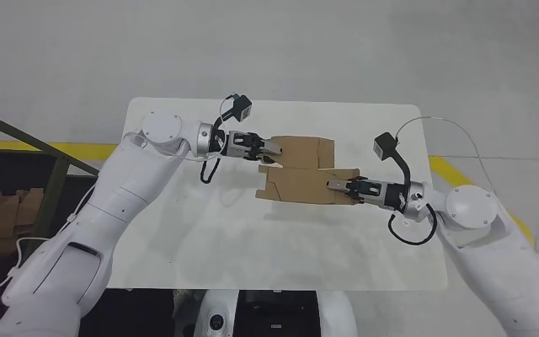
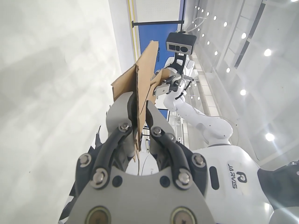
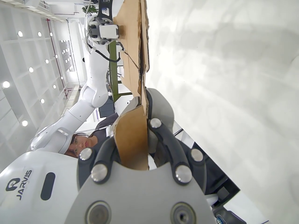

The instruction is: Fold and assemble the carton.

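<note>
**Risk Notice: Flat Carton Clamped at One Edge**

The carton (image 1: 299, 168), a flattened corrugated blank, is located at the centre of the top view, over the white worktop (image 1: 210, 253). It does not rest on the surface. The edge toward the upper left of that view is between the fingers of the left gripper (image 1: 268, 152), which is not yet closed down to the board thickness. The edge toward the lower right is clamped by the right gripper (image 1: 338, 185), which is closed onto a flap.

Probable faults:

- Tearing, or creasing away from the score lines, may be caused if the arms are drawn apart or twisted unevenly, since only a thin edge is held.
- Slippage may be caused by the shallow hold on the flap.
- Opening into a tube may be prevented if both layers are pinched together in one gripper.
</note>
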Controlling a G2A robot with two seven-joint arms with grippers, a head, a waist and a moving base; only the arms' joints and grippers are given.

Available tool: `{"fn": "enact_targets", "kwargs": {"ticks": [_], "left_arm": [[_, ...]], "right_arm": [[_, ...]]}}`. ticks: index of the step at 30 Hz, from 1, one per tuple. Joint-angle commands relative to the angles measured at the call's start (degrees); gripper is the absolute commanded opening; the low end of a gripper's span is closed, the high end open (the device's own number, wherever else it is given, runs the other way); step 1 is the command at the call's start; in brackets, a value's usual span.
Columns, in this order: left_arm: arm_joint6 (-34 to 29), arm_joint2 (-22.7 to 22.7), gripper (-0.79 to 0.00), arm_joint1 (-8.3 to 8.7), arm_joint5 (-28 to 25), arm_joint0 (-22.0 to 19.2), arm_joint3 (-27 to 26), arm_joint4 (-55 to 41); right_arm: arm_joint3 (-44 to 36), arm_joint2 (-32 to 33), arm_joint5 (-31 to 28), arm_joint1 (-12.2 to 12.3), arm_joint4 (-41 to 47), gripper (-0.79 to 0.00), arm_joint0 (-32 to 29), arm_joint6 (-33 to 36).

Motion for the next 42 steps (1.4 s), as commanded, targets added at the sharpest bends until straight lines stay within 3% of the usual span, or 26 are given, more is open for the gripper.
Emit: {"fn": "enact_targets", "kwargs": {"ticks": [1,5,7,11,12,13,21,27,35,42], "left_arm": [[-0.1,0.0,-0.686,-0.11,-0.1,0.0,0.1,-0.1],[-0.2,-0.1,-0.723,-0.35,-0.3,0.1,0.6,-0.3],[-0.3,-0.2,-0.785,-0.46,-0.4,0.1,0.9,-0.4],[-0.5,-0.5,-0.785,-0.62,-0.5,0.2,1.2,-0.4],[-0.6,-0.5,-0.785,-0.66,-0.6,0.2,1.1,-0.5],[-0.7,-0.6,-0.785,-0.68,-0.7,0.2,1.1,-0.4],[-2.0,-2.1,-0.785,-0.63,-3.2,1.0,-0.2,-0.5],[-2.5,-2.9,-0.785,-0.47,-3.9,2.1,-1.4,0.2],[-3.3,-3.3,-0.785,-0.58,-4.9,3.2,-2.4,0.3],[-4.7,-3.8,-0.785,-0.62,-5.2,3.6,-3.4,0.0]], "right_arm": [[-0.1,0.0,-0.2,0.0,0.1,-0.785,-0.1,0.2],[-0.4,0.2,-0.2,-0.1,-0.4,-0.785,-0.3,0.2],[-0.6,0.2,-0.4,-0.1,-0.1,-0.776,-0.3,0.6],[-0.9,0.5,-0.2,-0.2,-0.6,-0.317,-0.5,0.2],[-0.8,0.6,-0.1,-0.2,-0.7,-0.037,-0.6,0.1],[-0.4,0.8,-0.1,-0.2,-0.5,0.0,-0.6,-0.1],[4.2,5.6,-5.0,0.2,-1.3,0.0,-2.4,-2.2],[5.3,8.4,-15.0,0.1,4.6,0.0,-3.7,1.9],[7.3,-0.3,-21.8,-1.6,7.2,0.0,3.0,8.0],[13.4,-6.9,-25.6,-3.7,7.7,0.0,10.0,8.1]]}}
